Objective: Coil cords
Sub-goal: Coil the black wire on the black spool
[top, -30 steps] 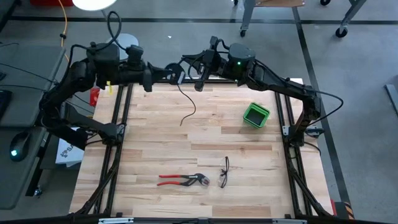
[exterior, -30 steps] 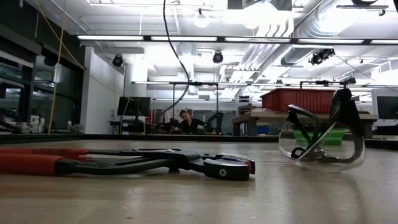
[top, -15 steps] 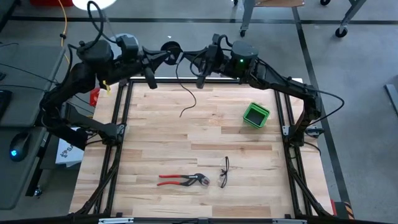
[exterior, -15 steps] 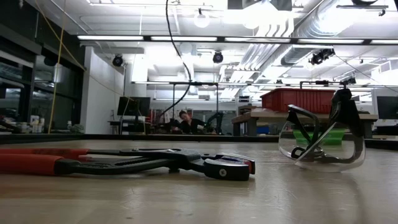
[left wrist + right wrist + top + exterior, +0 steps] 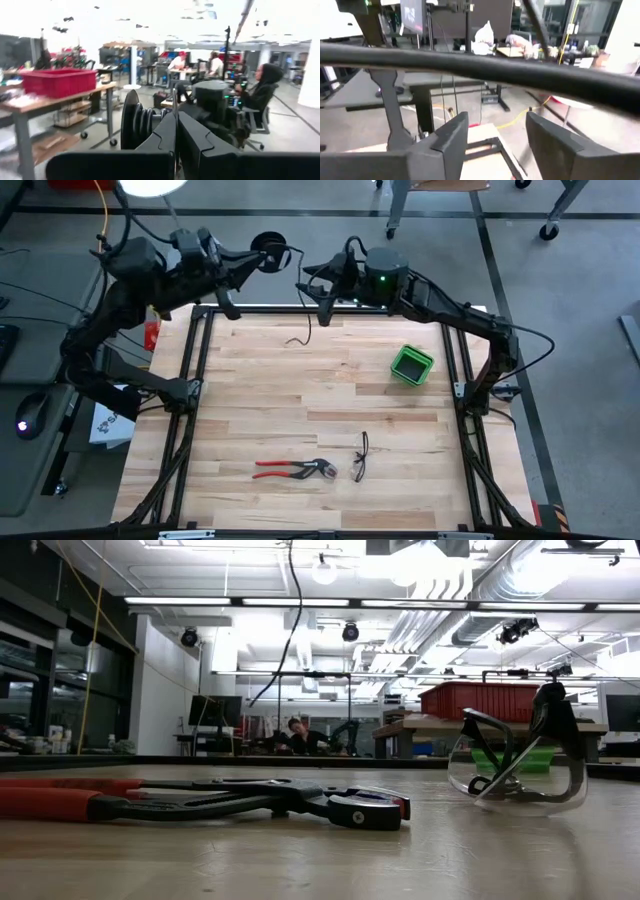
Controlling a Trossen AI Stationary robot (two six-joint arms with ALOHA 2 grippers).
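In the high view the right end effector (image 5: 312, 283), at upper centre of the frame, has just opened its fingers about halfway and let go of the cord (image 5: 300, 330). The left end effector (image 5: 262, 258), at upper left, has lifted further and stays clamped shut on the coiled part. The cord's tail now hangs in the air above the counter (image 5: 320, 410) at its upper edge, so I judge the right arm is freeing itself to regrasp lower for another loop.

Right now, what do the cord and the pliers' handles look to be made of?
The cord: thin black cable, probably rubber- or plastic-jacketed; it hangs in a loose curve, matte. The pliers: red handles look plastic- or rubber-coated, smooth with a dull sheen; the dark head looks like metal.
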